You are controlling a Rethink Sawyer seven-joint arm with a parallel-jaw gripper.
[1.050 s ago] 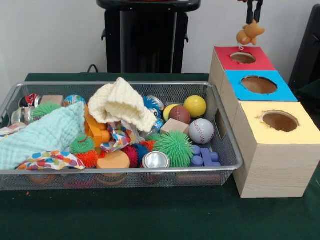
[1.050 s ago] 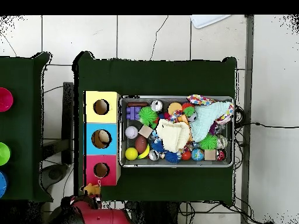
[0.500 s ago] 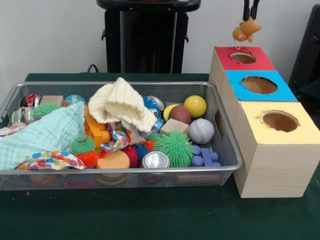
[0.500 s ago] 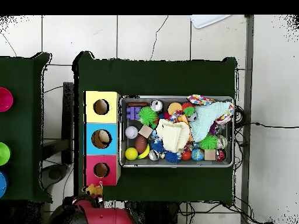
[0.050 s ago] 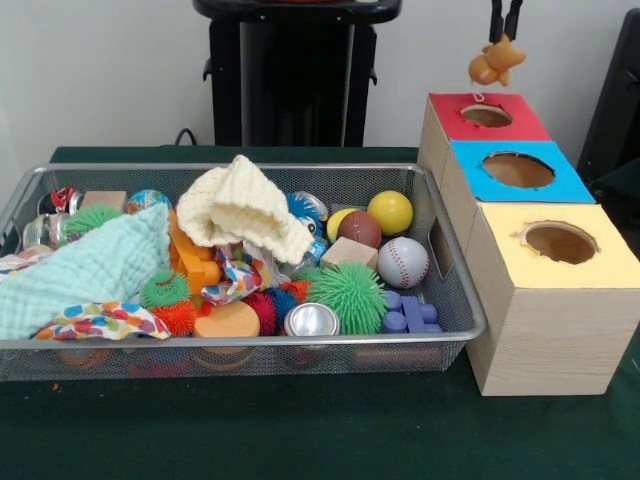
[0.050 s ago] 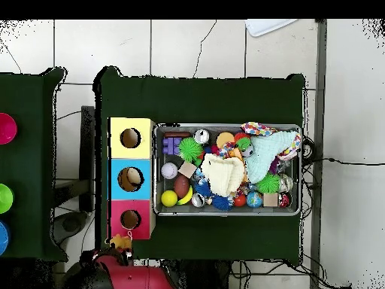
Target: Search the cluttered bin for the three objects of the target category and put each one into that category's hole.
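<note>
Orange and soft-looking, the small smooth toy [image 5: 495,60] hangs from the gripper [image 5: 504,32], whose two dark fingers are closed on its top at the upper edge of the front view. One second ago the toy hung a little lower and slightly more to the right; half a second ago it was higher and more to the left; now it sits between those two places, so the arm is making small corrections rather than a large travel. The toy is above the red section [image 5: 487,116] of the sorting box and apart from it, near the far rim of the red hole [image 5: 486,115], not yet centred over it as far as I can judge. In the overhead view the toy [image 6: 119,242] lies just beyond the red end of the box, which agrees with this. The wire bin [image 5: 463,310] and its clutter, the baseball [image 5: 403,262], the green spiky ball [image 5: 347,296] and the cream knitted cloth [image 5: 243,208], look the same in all pictures. I think the drop is close, but the toy first needs to come over the opening.
</note>
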